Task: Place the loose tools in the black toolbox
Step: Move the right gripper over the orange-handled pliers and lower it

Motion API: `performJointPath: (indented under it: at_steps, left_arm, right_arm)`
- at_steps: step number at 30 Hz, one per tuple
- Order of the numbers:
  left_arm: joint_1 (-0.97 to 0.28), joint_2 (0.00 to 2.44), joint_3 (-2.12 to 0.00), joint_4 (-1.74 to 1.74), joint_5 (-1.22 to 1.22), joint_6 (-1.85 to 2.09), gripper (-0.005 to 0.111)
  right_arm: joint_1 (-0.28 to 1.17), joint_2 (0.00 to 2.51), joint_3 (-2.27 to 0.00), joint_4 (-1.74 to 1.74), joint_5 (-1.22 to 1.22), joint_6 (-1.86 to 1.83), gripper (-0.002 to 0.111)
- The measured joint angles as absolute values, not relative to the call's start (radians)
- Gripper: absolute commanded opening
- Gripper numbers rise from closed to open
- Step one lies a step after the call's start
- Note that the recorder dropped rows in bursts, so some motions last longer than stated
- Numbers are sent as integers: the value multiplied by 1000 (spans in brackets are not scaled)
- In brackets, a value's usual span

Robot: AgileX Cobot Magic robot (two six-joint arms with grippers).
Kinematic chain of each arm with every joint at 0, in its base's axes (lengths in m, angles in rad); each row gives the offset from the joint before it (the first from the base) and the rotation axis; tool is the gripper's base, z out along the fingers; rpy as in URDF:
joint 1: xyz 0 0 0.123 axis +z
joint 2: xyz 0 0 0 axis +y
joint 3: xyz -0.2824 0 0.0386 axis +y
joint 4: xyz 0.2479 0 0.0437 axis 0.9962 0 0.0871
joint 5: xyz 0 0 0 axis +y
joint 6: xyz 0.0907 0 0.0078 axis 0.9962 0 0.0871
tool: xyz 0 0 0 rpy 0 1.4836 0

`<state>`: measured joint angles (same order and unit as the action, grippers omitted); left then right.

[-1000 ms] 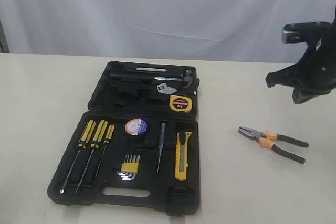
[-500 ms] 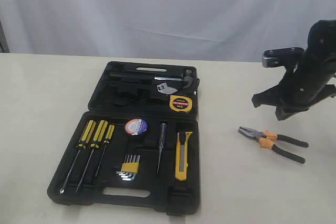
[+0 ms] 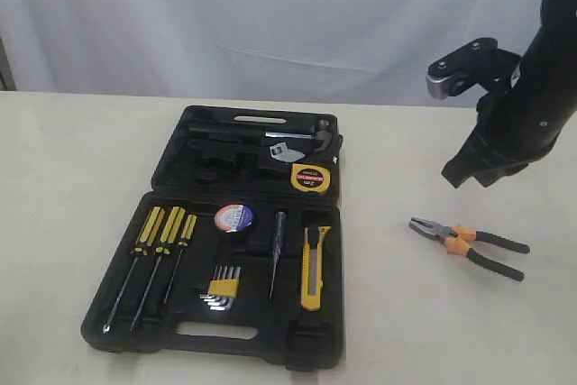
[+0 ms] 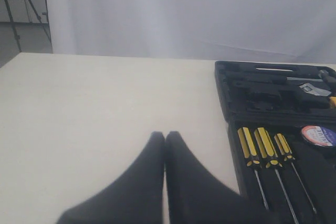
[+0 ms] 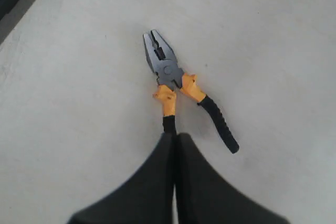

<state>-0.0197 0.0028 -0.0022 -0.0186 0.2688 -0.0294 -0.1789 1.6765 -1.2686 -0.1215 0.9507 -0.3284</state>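
1. We see pliers (image 5: 170, 74) just ahead of the black right claw (image 5: 174, 136): grey head, orange handles with black ends.
2. Further from this claw, the toolbox (image 3: 270, 340) is black.
3. Its screwdrivers (image 3: 165, 230) have yellow handles with black stripes.
4. The tape measure (image 3: 309, 178) and the utility knife (image 3: 311, 277) are yellow.

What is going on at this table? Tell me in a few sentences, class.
A two-armed robot is packing loose tools into an open black toolbox. The tape measure, tape roll and utility knife lie in the toolbox; the pliers lie on the table to its right. The right fingers hover above the pliers, shut and empty. The left fingers, also shut, hang over the table on the toolbox's other side.
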Motion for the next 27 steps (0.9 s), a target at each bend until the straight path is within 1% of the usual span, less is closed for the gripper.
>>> performJointPath:
  at_steps: [7, 20, 27]
  left_arm:
    - [-20, 3, -2, -19, 269, -29, 0]
    - [-20, 3, -2, -19, 269, -29, 0]
    - [-20, 3, -2, -19, 269, -29, 0]
  right_arm:
    - [-179, 1621, -1269, 0, 1016, -313, -1]
    - [-178, 1618, -1269, 0, 1029, -310, -1]
    - [-178, 1618, -1269, 0, 1075, -441, -1]
